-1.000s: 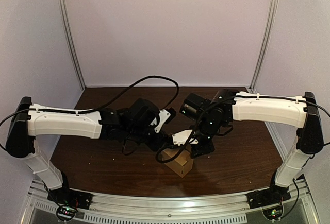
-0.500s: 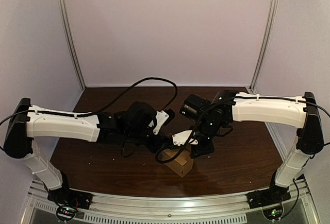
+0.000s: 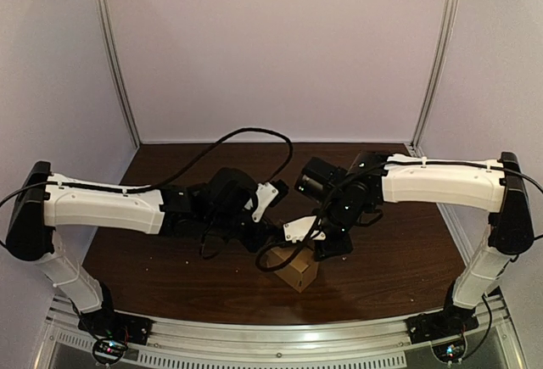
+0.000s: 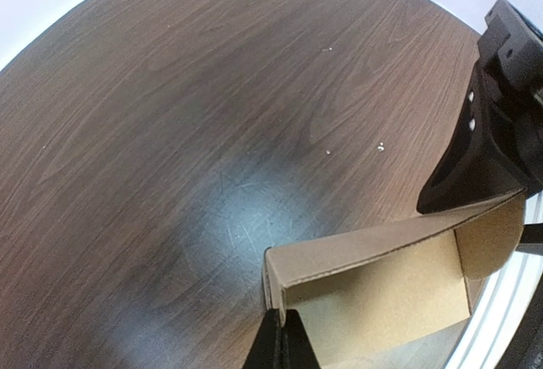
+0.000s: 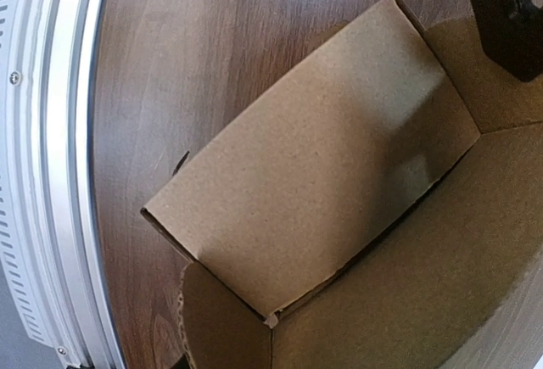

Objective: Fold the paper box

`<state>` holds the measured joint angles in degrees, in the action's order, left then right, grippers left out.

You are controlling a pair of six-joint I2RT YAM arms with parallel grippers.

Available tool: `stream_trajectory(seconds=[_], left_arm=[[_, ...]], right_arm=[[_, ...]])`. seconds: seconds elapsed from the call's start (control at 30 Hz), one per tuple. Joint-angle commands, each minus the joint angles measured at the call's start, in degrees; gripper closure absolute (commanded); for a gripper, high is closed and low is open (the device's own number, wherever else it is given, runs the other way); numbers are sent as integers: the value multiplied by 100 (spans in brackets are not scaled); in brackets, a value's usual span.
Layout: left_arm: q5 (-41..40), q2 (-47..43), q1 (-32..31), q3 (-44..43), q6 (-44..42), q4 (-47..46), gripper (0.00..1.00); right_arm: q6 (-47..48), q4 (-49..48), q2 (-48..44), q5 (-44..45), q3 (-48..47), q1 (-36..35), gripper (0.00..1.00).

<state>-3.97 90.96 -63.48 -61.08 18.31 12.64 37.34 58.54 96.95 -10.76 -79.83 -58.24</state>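
**Ana:** So, where is the paper box (image 3: 294, 271)?

**Ben:** It sits on the table (image 3: 170, 259), close to the front rail (image 3: 280, 336), right between the two arms. Its open top faces up.

**Ana:** Who has it?

**Ben:** The left gripper (image 4: 281, 325). Its two fingers are squeezed together on a corner wall of the box.

**Ana:** And the right gripper (image 3: 327, 247)?

**Ben:** It is at the other end, touching the top edge by the round flap (image 4: 496, 237). I can't tell if its fingers are apart or together.

**Ana:** Which way does the box go?

**Ben:** Its long side runs from the left gripper across to the right one.

**Ana:** Who should fold next?

**Ben:** I think the right one, because the flap is just beside it. It would push the flap down and in, toward the left gripper, while the left one holds the corner steady.
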Motion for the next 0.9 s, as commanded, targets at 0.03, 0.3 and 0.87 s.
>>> stream_trajectory(seconds=[0.03,0.3,0.87], left_arm=[[397,247,-125,506,-24,472,100],[555,205,-122,692,-7,283,100],[486,150,-126,901,-51,208,100]], right_arm=[[20,-414,-241,729,242,-215,64],[-48,-570,-306,1507,239,-505,65],[-64,-353,348,3349,200,-1567,67]])
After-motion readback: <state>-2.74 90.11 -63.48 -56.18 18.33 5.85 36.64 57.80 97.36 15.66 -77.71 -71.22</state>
